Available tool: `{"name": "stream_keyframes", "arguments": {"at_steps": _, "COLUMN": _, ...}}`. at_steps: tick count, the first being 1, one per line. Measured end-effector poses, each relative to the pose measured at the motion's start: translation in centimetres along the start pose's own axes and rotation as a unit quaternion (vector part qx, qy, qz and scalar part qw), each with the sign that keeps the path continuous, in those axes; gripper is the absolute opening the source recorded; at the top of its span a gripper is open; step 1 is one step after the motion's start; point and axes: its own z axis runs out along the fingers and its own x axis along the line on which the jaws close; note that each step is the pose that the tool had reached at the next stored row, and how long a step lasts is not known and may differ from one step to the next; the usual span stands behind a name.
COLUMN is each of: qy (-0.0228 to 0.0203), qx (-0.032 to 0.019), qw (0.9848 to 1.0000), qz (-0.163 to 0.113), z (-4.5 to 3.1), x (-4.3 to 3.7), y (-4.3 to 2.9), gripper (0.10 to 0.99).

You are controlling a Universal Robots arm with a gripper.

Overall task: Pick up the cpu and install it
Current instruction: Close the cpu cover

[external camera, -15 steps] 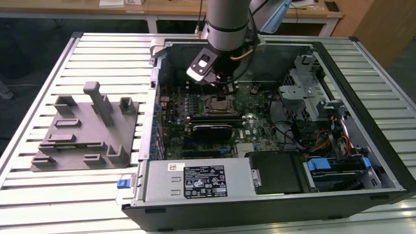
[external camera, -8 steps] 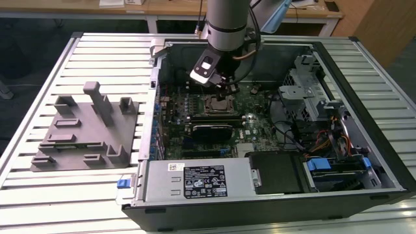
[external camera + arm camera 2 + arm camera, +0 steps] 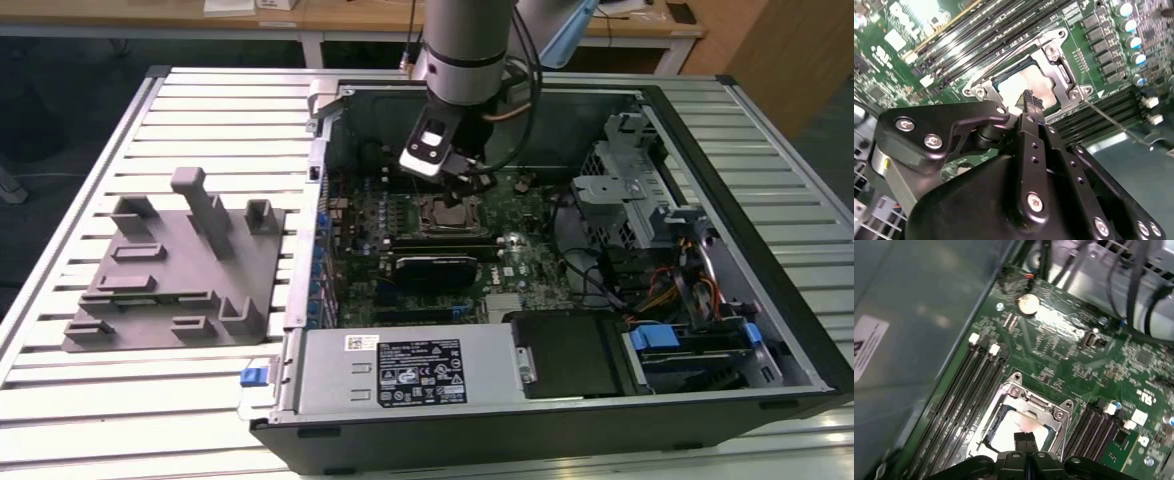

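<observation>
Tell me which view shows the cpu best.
The second wrist view: the cpu lies in its socket with most of its pale top clear of the pincer. The first wrist view shows it partly behind the pincer; the exterior view, too small to tell.

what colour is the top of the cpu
The cpu top is pale silver, clearest in the second wrist view.
</observation>
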Motion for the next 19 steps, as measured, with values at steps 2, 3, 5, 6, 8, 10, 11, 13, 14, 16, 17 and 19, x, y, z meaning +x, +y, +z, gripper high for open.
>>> {"name": "stream_keyframes", "arguments": {"at_steps": 2, "qy": 0.0008, "qx": 0.0000, "qw": 0.9998, "qz": -0.018, "z": 0.01, "x": 0.00, "y": 0.00, "gripper": 0.106}}
{"name": "stream_keyframes", "arguments": {"at_steps": 3, "qy": 0.0013, "qx": 0.0001, "qw": 0.9996, "qz": -0.027, "z": 0.01, "x": 0.00, "y": 0.00, "gripper": 0.106}}
{"name": "stream_keyframes", "arguments": {"at_steps": 5, "qy": 0.0021, "qx": 0.0001, "qw": 0.9990, "qz": -0.045, "z": 0.02, "x": 0.00, "y": 0.00, "gripper": 0.106}}
{"name": "stream_keyframes", "arguments": {"at_steps": 6, "qy": 0.0025, "qx": 0.0001, "qw": 0.9985, "qz": -0.054, "z": 0.03, "x": 0.00, "y": 0.00, "gripper": 0.106}}
{"name": "stream_keyframes", "arguments": {"at_steps": 8, "qy": 0.0034, "qx": 0.0001, "qw": 0.9973, "qz": -0.073, "z": 0.04, "x": 0.00, "y": 0.00, "gripper": 0.106}}
{"name": "stream_keyframes", "arguments": {"at_steps": 10, "qy": 0.0043, "qx": 0.0002, "qw": 0.9959, "qz": -0.091, "z": 0.05, "x": 0.00, "y": 0.00, "gripper": 0.106}}
{"name": "stream_keyframes", "arguments": {"at_steps": 11, "qy": 0.0047, "qx": 0.0002, "qw": 0.9950, "qz": -0.099, "z": 0.06, "x": 0.00, "y": 0.00, "gripper": 0.106}}
{"name": "stream_keyframes", "arguments": {"at_steps": 13, "qy": 0.0055, "qx": 0.0002, "qw": 0.9931, "qz": -0.117, "z": 0.07, "x": 0.00, "y": 0.00, "gripper": 0.106}}
{"name": "stream_keyframes", "arguments": {"at_steps": 14, "qy": 0.0060, "qx": 0.0003, "qw": 0.9919, "qz": -0.126, "z": 0.07, "x": 0.00, "y": 0.00, "gripper": 0.106}}
{"name": "stream_keyframes", "arguments": {"at_steps": 16, "qy": 0.0068, "qx": 0.0003, "qw": 0.9894, "qz": -0.145, "z": 0.08, "x": 0.00, "y": 0.00, "gripper": 0.106}}
{"name": "stream_keyframes", "arguments": {"at_steps": 17, "qy": 0.0072, "qx": 0.0003, "qw": 0.9881, "qz": -0.154, "z": 0.09, "x": 0.00, "y": -0.01, "gripper": 0.106}}
{"name": "stream_keyframes", "arguments": {"at_steps": 19, "qy": 0.0081, "qx": 0.0003, "qw": 0.9852, "qz": -0.171, "z": 0.10, "x": 0.00, "y": -0.01, "gripper": 0.106}}
